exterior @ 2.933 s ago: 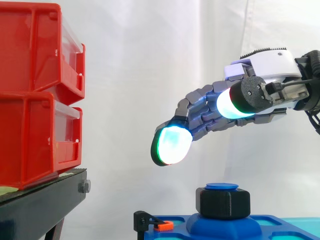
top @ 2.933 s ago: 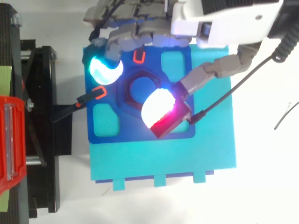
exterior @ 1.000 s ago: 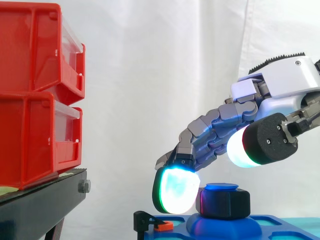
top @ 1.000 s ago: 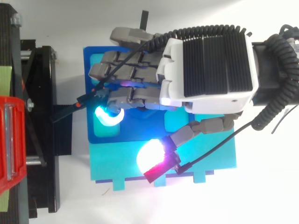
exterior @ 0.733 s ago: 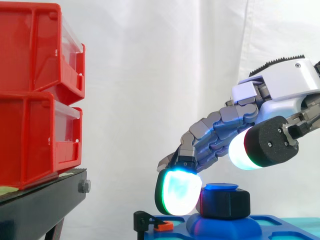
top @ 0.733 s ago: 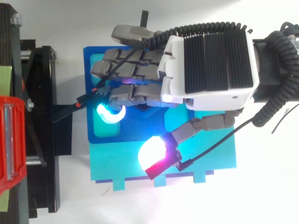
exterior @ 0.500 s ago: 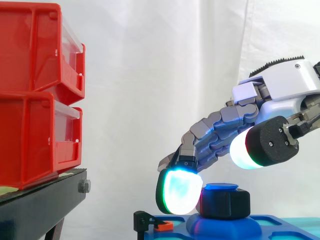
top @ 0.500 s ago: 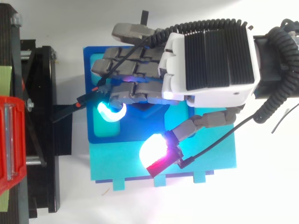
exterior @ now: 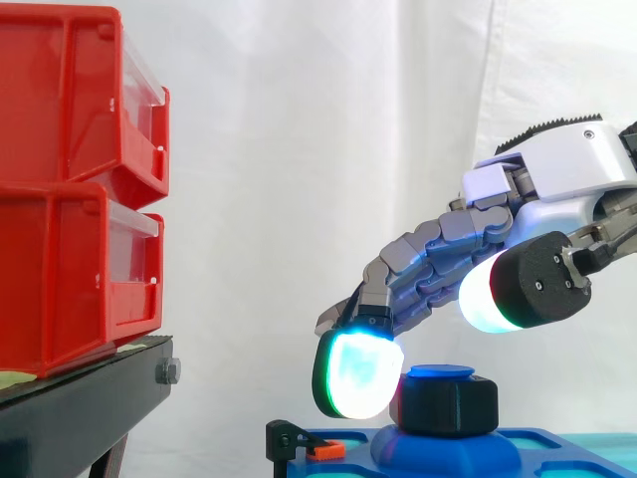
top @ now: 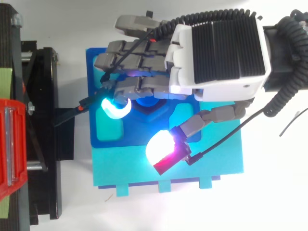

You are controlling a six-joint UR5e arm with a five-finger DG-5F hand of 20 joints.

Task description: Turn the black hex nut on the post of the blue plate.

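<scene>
The black hex nut [exterior: 446, 405] sits on the blue post [exterior: 441, 372] of the blue plate [exterior: 518, 448], low in the side view. My hand [exterior: 557, 174] reaches down over it from the right with its fingers gently bent. One glowing cyan fingertip [exterior: 356, 374] rests against the nut's left side. The thumb pad [exterior: 493, 297] hangs above and in front of the nut, apart from it. From above, the hand [top: 219, 48] covers most of the nut; the cyan fingertip [top: 115, 107] shows over the plate [top: 111, 137] and the thumb pad [top: 161, 147] glows near its front edge.
Two stacked red bins [exterior: 70, 189] stand on a black stand [exterior: 80, 408] to the left. The plate lies on a cyan base [top: 211, 166]. A black clamp [exterior: 284, 436] with an orange clip [exterior: 326, 450] sits at the plate's left corner.
The hand came down from well above the plate to the nut. In the last second it shifted slightly right and back, with the cyan fingertip already at the nut's left side.
</scene>
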